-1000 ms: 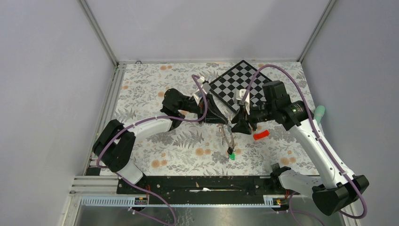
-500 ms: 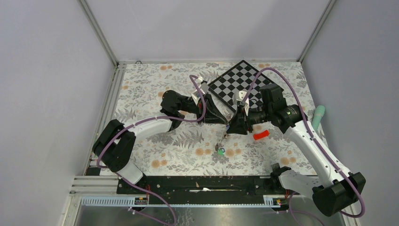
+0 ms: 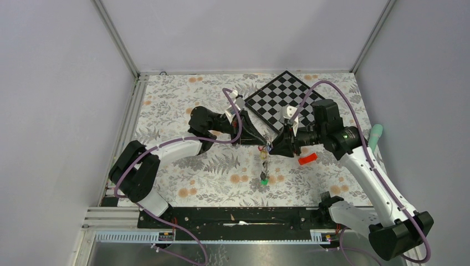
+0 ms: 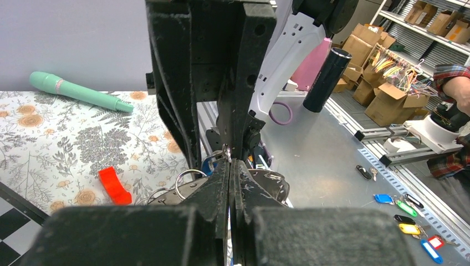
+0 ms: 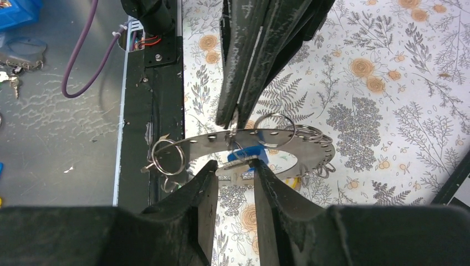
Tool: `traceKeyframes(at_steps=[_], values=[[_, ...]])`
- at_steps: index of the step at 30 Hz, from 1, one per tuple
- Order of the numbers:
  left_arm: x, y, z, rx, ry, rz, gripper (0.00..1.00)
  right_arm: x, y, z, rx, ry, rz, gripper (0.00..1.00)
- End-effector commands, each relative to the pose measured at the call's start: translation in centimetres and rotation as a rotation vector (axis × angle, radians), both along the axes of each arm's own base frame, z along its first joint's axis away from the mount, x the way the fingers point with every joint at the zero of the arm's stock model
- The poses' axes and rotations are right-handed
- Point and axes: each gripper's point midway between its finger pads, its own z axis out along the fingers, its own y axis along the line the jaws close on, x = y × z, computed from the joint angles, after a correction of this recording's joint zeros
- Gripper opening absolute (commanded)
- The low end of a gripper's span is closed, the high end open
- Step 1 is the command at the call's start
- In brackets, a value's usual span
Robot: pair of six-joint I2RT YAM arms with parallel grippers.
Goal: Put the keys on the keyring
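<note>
The keyring [image 5: 310, 145] is a flat grey ring with small holes round its rim and wire split rings [image 5: 168, 157] hanging from them. My left gripper [image 5: 235, 126] comes in level from the left and is shut on its rim; it also shows in the left wrist view [image 4: 230, 160] and in the top view [image 3: 259, 142]. My right gripper [image 5: 233, 169] is closing on a key with a blue tag [image 5: 248, 155] right at the ring's inner edge. In the top view both grippers meet above the table, right gripper [image 3: 274, 147] to the right. More keys [image 3: 264, 165] dangle below, a green tag [image 3: 265, 178] lowest.
A red oblong block [image 3: 307, 159] lies right of the grippers. The chequered board [image 3: 285, 100] lies behind them. A teal wand [image 3: 376, 136] lies at the right edge. Several tagged keys [image 4: 409, 215] lie on the metal floor beyond the table.
The grippers stay joined at the ring. The dangling keys swung left, then partly back. The right arm shifted slightly to the right.
</note>
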Motion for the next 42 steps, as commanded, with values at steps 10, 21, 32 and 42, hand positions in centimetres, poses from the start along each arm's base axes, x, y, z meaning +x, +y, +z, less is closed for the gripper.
traceKeyframes(at_steps=[10,21,32,42], values=[[0.6,0.7,1.6,-0.065,-0.082,0.045,0.0,0.6,-0.9,0.3,-0.044,-0.064,-0.041,0.0],[0.5,0.8,1.2,-0.056,-0.089,0.037,0.0,1.6,-1.0,0.5,-0.06,-0.076,-0.073,0.0],[1.3,0.5,0.2,-0.015,-0.096,0.062,0.0,1.8,-1.8,1.8,-0.097,-0.145,-0.094,0.0],[1.7,0.3,0.1,-0.005,-0.1,0.068,0.0,1.3,-1.9,1.6,-0.107,-0.136,-0.082,0.0]])
